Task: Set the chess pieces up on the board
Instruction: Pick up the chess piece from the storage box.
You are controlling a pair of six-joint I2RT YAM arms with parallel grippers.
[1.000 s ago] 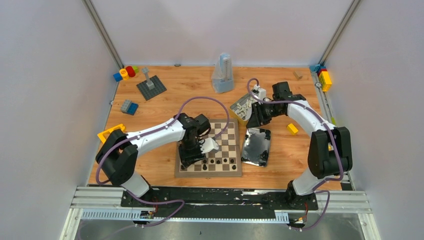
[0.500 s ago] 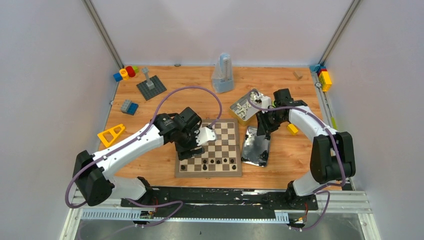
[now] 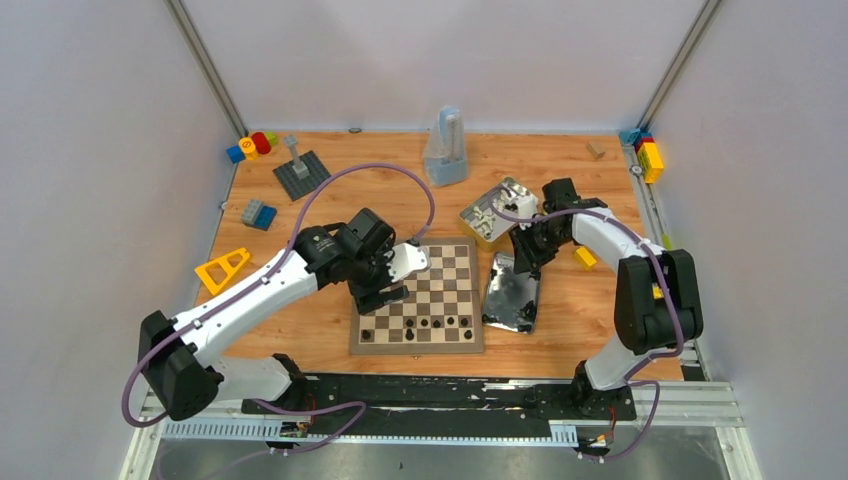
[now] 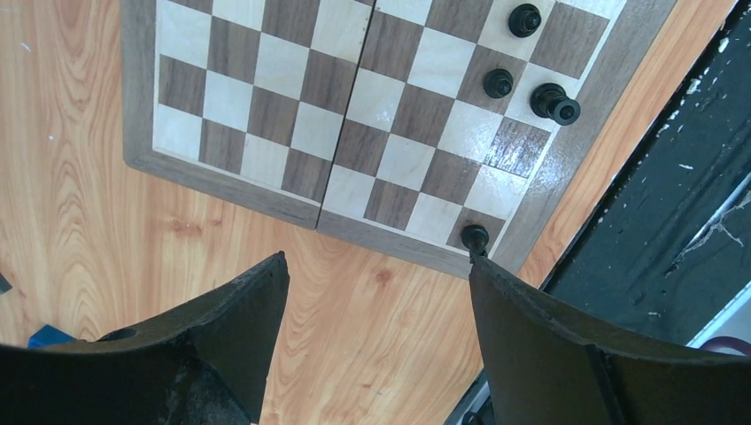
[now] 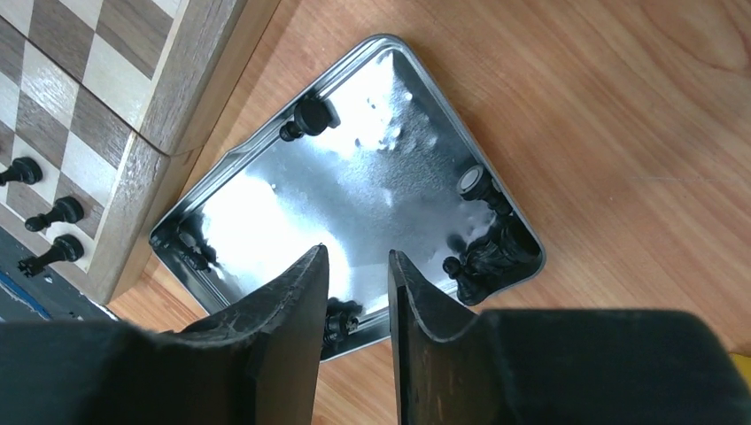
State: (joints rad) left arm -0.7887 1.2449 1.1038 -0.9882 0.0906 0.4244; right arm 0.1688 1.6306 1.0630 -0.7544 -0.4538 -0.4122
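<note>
black piece half behind right gripper

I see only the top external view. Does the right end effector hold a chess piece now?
Observer: No. In the right wrist view the right end effector shows a narrow gap between its fingers, nothing held in it.
Operator: What is under it?
Observer: The metal tin, with several black pieces lying along its walls.
Operator: And the left one?
Observer: The left end effector is wide open and empty, beside the board.
</note>
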